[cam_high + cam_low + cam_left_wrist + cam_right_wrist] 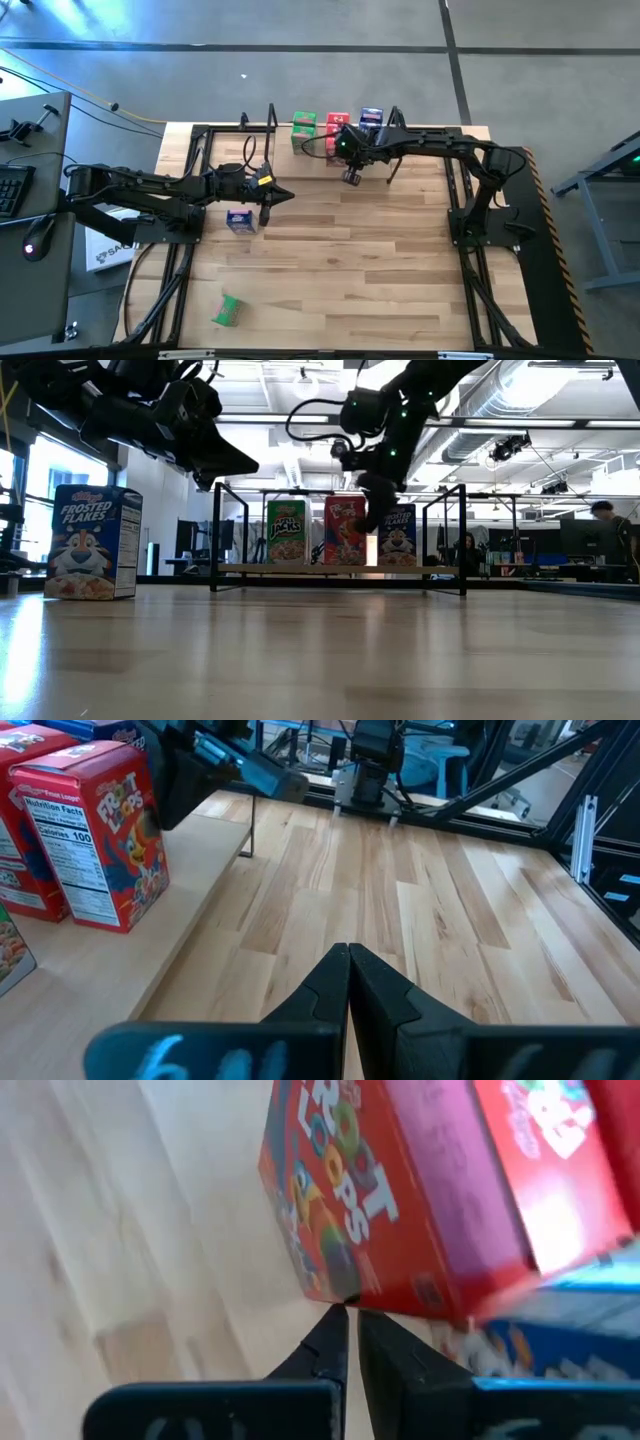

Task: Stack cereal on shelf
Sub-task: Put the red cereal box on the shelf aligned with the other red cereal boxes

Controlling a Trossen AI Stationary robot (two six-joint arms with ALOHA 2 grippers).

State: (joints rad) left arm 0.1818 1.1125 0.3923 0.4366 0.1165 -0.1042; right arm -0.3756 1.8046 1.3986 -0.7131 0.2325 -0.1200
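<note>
Several boxes are up on the shelf point(340, 569) at the far edge of the tabletop point(340, 270): green, red and blue ones point(398, 535), standing upright side by side. The right tool point(352, 177) hangs just in front of that row, fingers pressed together and holding nothing; its wrist view has a red box's corner right at the fingertips point(338, 1320), though I can't tell if they touch it. Over on the other side, the left tool point(266, 213) is also pinched shut and empty, pointing out over bare wood. Now the relation that matters: a loose blue-and-white box point(239, 220) stands upright on the tabletop just beside the left tool, on the side toward that arm's base, so the left arm is clearly the nearer one. Another green box point(227, 310) lies tipped on its side near the front edge, well apart from both tools, again on the left arm's half. My read: the next pick belongs to the left arm, which must spread its fingers first and come back toward the box.
</note>
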